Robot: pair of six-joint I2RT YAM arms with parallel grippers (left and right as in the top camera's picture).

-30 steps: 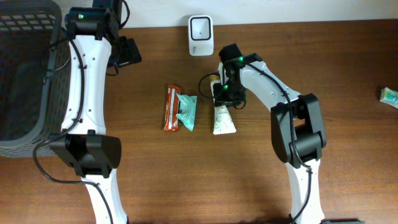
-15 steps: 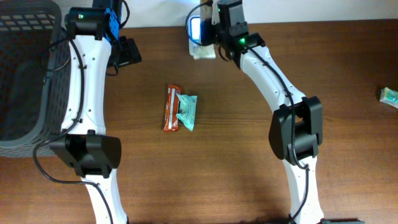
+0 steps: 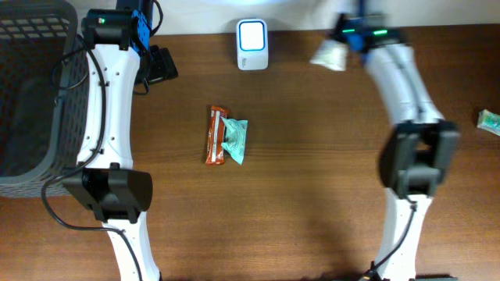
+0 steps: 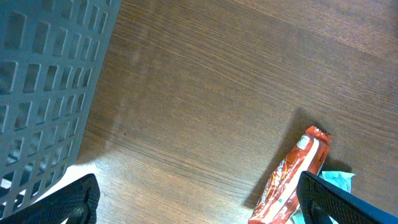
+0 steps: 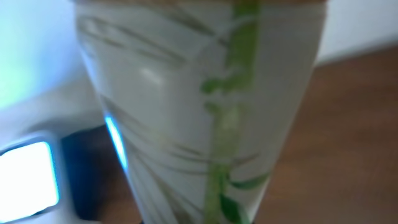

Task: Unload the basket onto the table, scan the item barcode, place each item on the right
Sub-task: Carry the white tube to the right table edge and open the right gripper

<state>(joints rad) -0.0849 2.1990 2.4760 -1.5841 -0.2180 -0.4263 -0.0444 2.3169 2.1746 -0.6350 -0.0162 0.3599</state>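
The item is a white tube (image 3: 329, 55) printed with green leaves, held in the air just right of the white barcode scanner (image 3: 252, 44) at the table's back edge. My right gripper (image 3: 341, 47) is shut on it. In the right wrist view the tube (image 5: 199, 106) fills the frame and hides the fingers, and the scanner (image 5: 28, 180) shows at lower left with its window lit. My left gripper (image 3: 160, 66) hangs open at the back left with nothing between its fingers (image 4: 69, 202).
A dark mesh basket (image 3: 31, 94) fills the left side. An orange-red snack bar (image 3: 215, 134) and a teal packet (image 3: 237, 140) lie side by side mid-table. Another teal packet (image 3: 490, 120) lies at the right edge.
My right gripper closed on the tube, lifted it off the table to the scanner, then swung it to the scanner's right. The left arm has not moved.
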